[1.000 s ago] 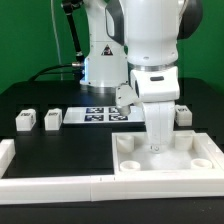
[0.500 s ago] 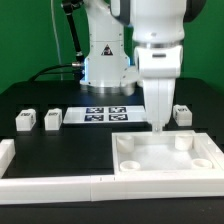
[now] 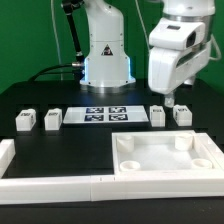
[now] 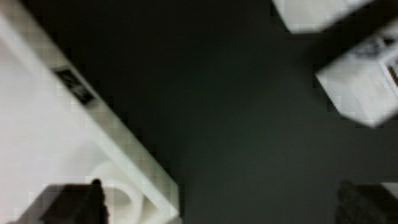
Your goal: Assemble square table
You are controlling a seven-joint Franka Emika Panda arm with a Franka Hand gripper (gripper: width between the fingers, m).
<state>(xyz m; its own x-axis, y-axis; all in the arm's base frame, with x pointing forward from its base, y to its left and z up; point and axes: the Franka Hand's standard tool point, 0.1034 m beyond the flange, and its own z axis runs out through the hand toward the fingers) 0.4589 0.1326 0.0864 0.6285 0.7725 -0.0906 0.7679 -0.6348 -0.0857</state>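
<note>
The gripper [image 3: 172, 97] hung raised beyond the far edge of the square tabletop [image 3: 165, 157], fingers [image 4: 63, 203] spread wide and holding nothing, well apart from the slab lying flat below. Two leg blocks [image 3: 157, 114] stood just past that far edge, almost under the fingers. The marker board [image 3: 105, 114] lay beside them, and the other two leg blocks [image 3: 24, 121] stood farther off, toward the exterior view's left. The border rail [image 3: 50, 182] touched the tabletop's near corner. Bare dark table [image 3: 70, 145] lay open beside the tabletop.
</note>
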